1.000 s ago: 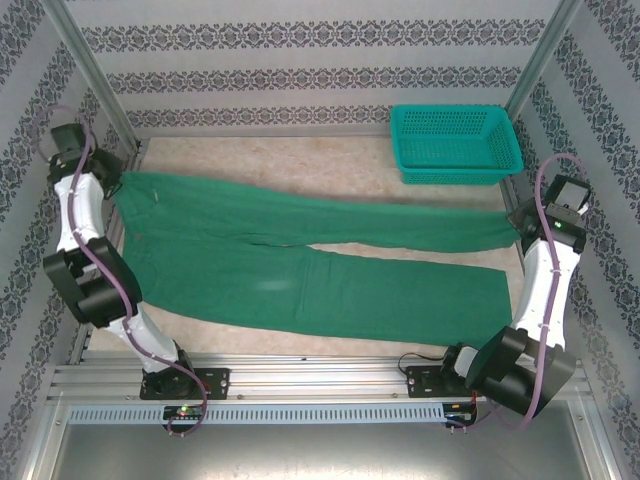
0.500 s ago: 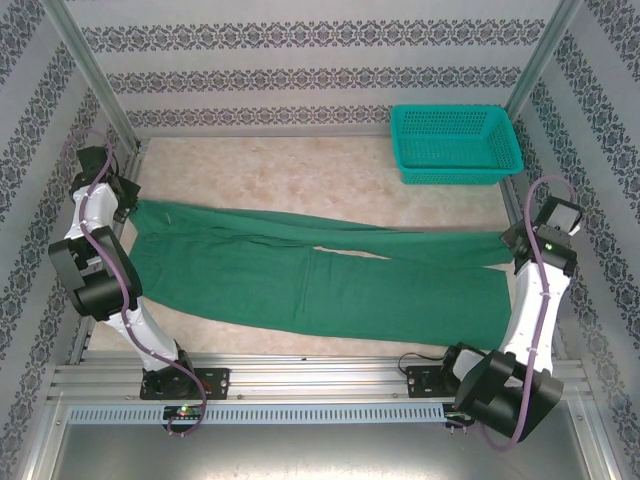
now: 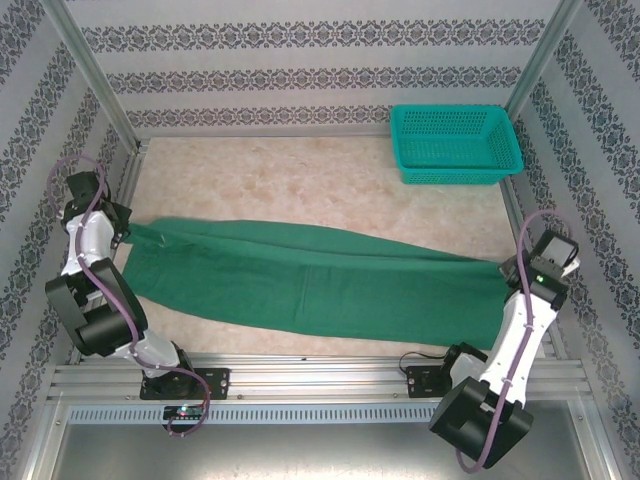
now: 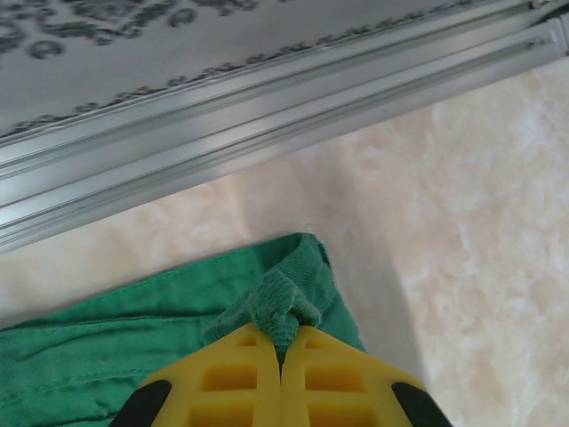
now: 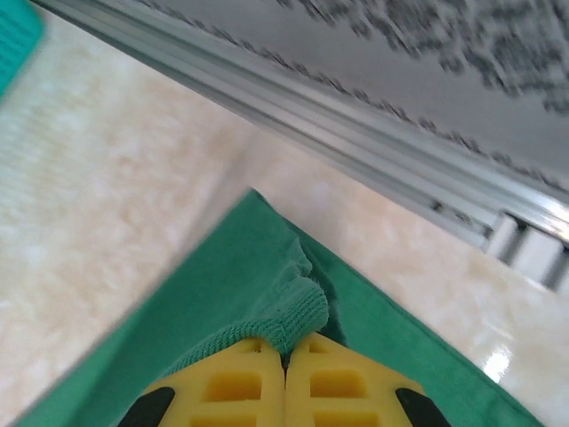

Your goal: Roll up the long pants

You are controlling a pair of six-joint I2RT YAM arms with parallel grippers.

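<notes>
Top view: the pants [image 3: 320,280] lie partly on the table [image 3: 300,180] as one long green band, running from the wide end at 9 o'clock to the narrow end at about 4 o'clock, with one lengthwise layer held up over the other by both my grippers. My left gripper [image 3: 125,228] sits at the far corner of the wide end, at 9 o'clock, touching the cloth. My right gripper [image 3: 510,268] sits at the far corner of the narrow end, near 3 o'clock, also touching the cloth. A teal basket [image 3: 455,143] stands at 1 o'clock on the table, well apart from the pants. Left wrist view: my left gripper [image 4: 281,342] has its yellow fingers [image 4: 222,382] pressed together with almost no gap, pinching a small bunched tuft of the pants [image 4: 107,356] at the corner of the cloth; the rest of the fabric spreads toward 8 o'clock, and a metal frame rail [image 4: 267,133] crosses from 9 o'clock up to 2 o'clock. Right wrist view: my right gripper [image 5: 284,351] is likewise closed tight, its yellow fingers [image 5: 347,387] clamping a folded edge of the pants [image 5: 231,285], whose corner points toward 12 o'clock; a frame rail [image 5: 356,133] runs from 11 o'clock down to 3 o'clock.
</notes>
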